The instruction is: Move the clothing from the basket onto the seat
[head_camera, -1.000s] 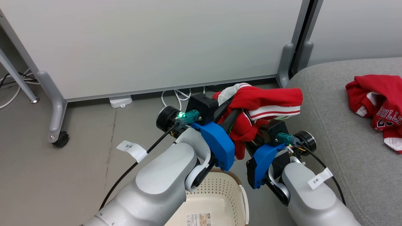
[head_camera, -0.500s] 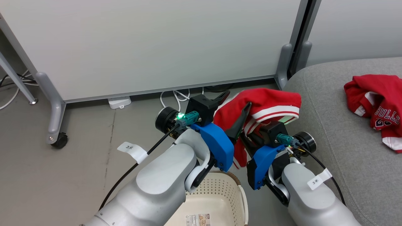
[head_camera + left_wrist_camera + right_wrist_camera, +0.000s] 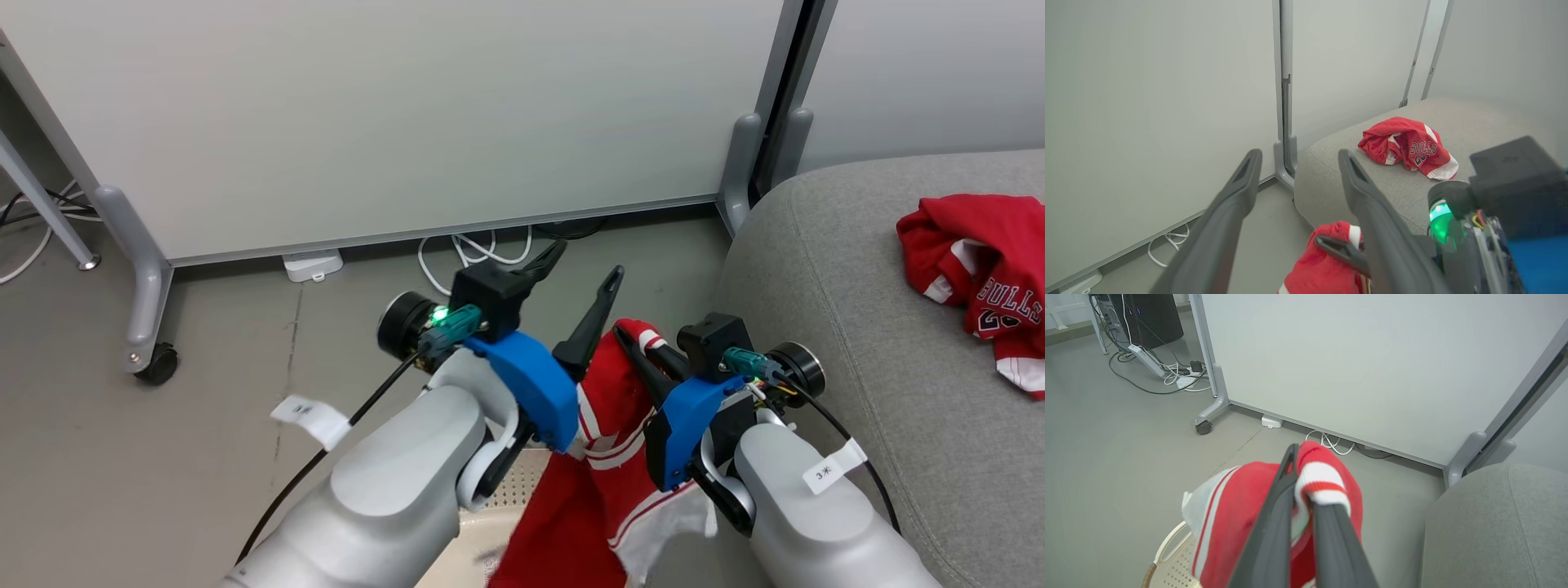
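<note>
Red with white stripes, the held garment has dropped out of the high bundle that both hands carried a second ago. The left hand has let go. Its two fingers now stand wide apart with nothing between them, and it has drawn a little away to the left.

The right hand is alone on the load. Its fingers are pressed together on a red and white fold near the garment's top, and the rest hangs down between the two forearms, its lower end over the basket.

None of it has reached the sofa yet; it hangs just beside the sofa's rounded left edge. The lettered garment lies crumpled on the seat top, well in from that edge.

So half the job looks done, and the other half now depends on a one-handed pinch. The next move, as I judge it, is a carry to the right — high enough that the trailing hem clears both the basket's rim and the sofa's edge.
</note>
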Tool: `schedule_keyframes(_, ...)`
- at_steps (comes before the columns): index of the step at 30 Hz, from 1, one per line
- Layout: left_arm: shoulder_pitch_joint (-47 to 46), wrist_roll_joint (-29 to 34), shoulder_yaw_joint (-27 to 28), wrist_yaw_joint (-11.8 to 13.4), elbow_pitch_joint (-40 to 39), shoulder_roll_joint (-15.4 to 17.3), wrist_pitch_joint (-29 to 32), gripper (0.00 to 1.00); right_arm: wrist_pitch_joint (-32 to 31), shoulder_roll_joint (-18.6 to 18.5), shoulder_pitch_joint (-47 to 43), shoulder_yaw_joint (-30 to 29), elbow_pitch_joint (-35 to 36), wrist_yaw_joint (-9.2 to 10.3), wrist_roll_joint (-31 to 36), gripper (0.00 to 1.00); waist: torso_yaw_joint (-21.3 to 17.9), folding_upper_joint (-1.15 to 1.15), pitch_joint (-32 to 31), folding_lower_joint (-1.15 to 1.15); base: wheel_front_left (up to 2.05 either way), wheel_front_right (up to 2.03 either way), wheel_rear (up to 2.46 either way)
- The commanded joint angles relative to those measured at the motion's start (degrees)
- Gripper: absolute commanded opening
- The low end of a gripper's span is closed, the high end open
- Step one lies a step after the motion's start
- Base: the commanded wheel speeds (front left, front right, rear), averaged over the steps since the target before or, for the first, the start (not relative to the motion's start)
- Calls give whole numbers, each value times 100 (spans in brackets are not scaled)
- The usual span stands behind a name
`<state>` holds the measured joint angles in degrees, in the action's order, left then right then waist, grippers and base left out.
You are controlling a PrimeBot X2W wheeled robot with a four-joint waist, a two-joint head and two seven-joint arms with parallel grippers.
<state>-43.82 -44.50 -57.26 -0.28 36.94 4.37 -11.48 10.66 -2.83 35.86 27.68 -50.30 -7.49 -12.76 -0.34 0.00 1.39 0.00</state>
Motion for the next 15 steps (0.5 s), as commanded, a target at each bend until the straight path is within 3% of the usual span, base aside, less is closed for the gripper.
schedule_keyframes(1,135,-40,64,26,-42,93,-104,100,39,-11,118,-26,-11,-1,13,0,17,0,15,0,0,0,0)
schedule_keyframes(9,898,167,416,79,-671,642,-372,100,98,-11,152,-63,129,-1,-66,0,-4,0,84,0,0,0,0)
schedule_keyframes(15,1877,836,1243,52,-1748,1096,-376,100,130,-11,174,-94,264,-1,-9,0,-72,0,142,0,0,0,0)
